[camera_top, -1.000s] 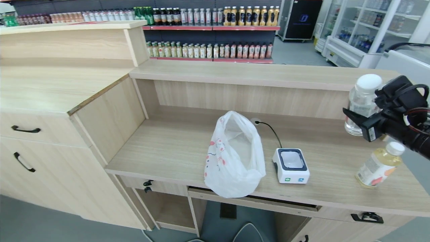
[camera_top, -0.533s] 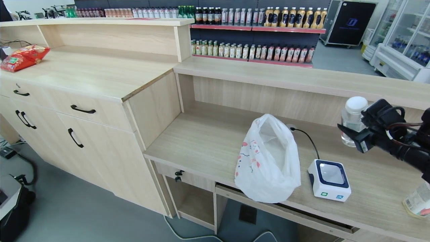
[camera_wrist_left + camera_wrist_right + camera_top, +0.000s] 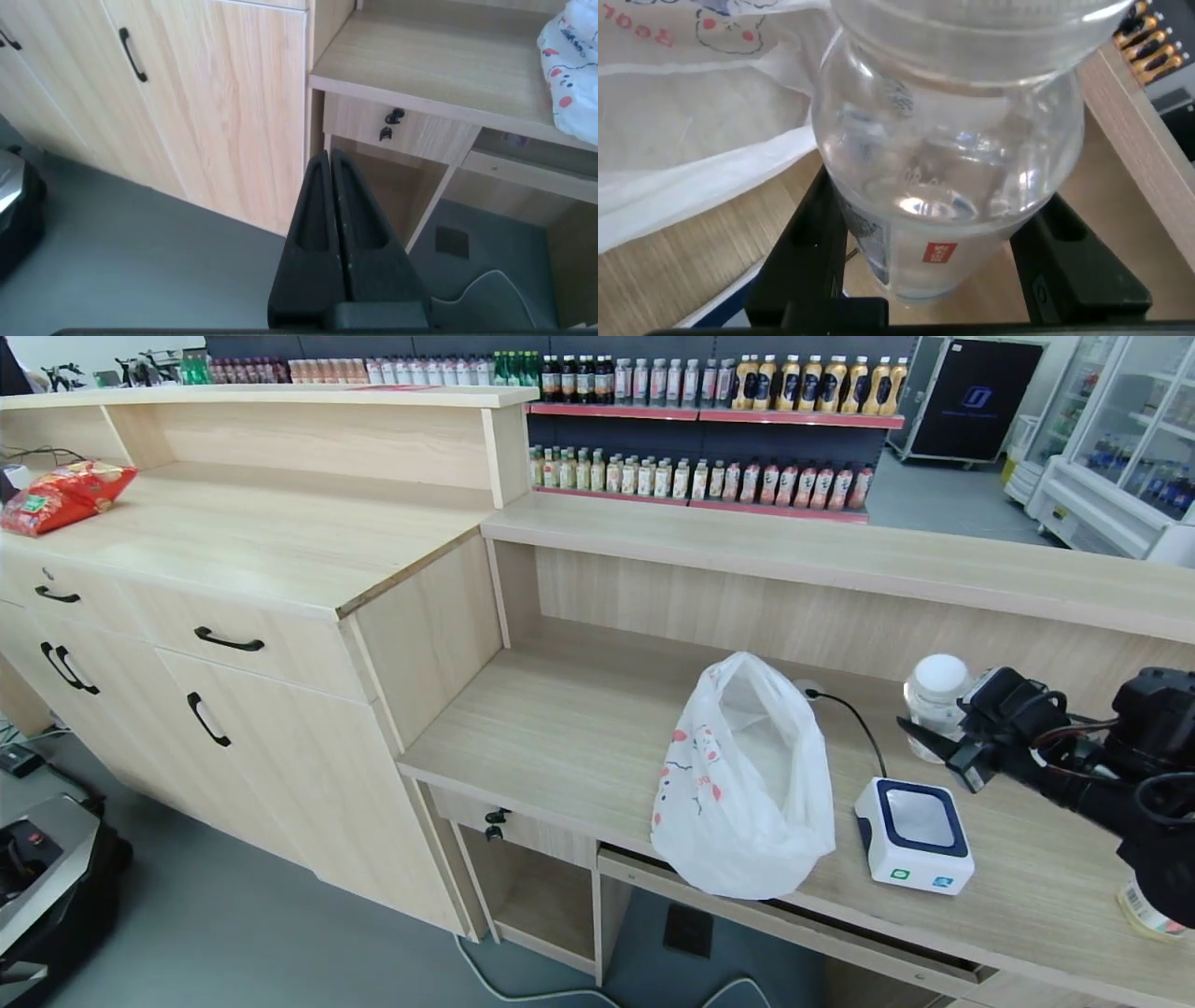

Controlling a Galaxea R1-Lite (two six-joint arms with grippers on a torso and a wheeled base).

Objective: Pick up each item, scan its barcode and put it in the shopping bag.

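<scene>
Head view: R gripper [image 3: 934, 739] is clamped on a clear bottle [image 3: 936, 695] w/ a white cap, toward the back right of the worktop [image 3: 579, 728] and behind the scanner [image 3: 915, 835]. The bottle stands on the surface, its base showing to the left of the fingers. The white bag [image 3: 747, 775] stands w/ its mouth open near the front edge, just beside the scanner on its left. A black cable [image 3: 854, 719] runs from the scanner to the back wall. A 2nd bottle [image 3: 1144, 913], mostly behind the arm, sits at the front right corner. A red snack pack [image 3: 65, 495] lies on the higher counter, far left.

L wrist view: L gripper [image 3: 331, 161] has its fingers pressed together w/ nothing between them. It hangs below the worktop's front edge, in front of the cabinet doors and over the grey floor. One corner of the bag [image 3: 572, 65] sits on the worktop above.

R wrist view: the bottle [image 3: 952, 187] sits between both black fingers [image 3: 811, 247], cap end toward the camera. The bag [image 3: 691, 140] lies just beside it on the wood.
</scene>
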